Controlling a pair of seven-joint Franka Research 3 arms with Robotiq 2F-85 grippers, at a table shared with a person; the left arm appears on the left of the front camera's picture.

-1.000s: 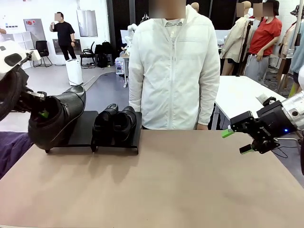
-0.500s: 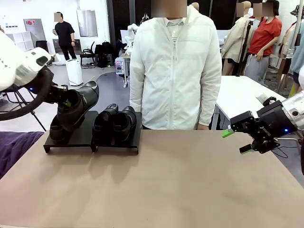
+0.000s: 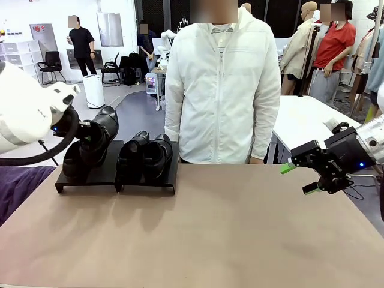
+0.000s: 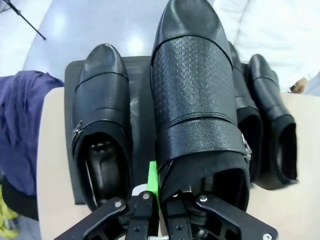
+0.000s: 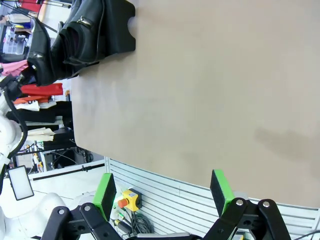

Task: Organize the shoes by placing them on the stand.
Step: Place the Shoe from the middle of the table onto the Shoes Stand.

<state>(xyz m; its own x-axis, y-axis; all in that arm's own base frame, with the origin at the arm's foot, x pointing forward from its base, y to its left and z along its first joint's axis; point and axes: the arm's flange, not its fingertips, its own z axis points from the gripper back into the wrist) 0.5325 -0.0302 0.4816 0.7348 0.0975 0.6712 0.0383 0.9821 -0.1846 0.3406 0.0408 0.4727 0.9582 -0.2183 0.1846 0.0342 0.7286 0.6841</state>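
Note:
My left gripper (image 3: 89,137) is shut on the heel rim of a glossy black shoe (image 3: 101,133), holding it tilted toe-up over the stand's (image 3: 144,182) left panel. In the left wrist view this held shoe (image 4: 195,100) hangs above the gap beside another shoe (image 4: 102,115) resting at the stand's (image 4: 142,110) far left. One green pad (image 4: 153,179) of my left gripper (image 4: 162,184) shows outside the rim. Two more shoes (image 3: 133,155) (image 3: 157,153) sit together on the right panel. My right gripper (image 3: 298,178) hovers open at the table's right, with nothing between its fingers (image 5: 105,194).
A person in a white jacket (image 3: 219,84) stands at the far edge behind the stand. A purple cloth (image 3: 15,186) lies off the table's left side. The brown tabletop (image 3: 228,228) stretches bare between the stand and my right gripper.
My left arm has carried the shoe away from the camera, rightward and down, from beside the table's left edge to just over the stand's left panel. The right arm has not moved.

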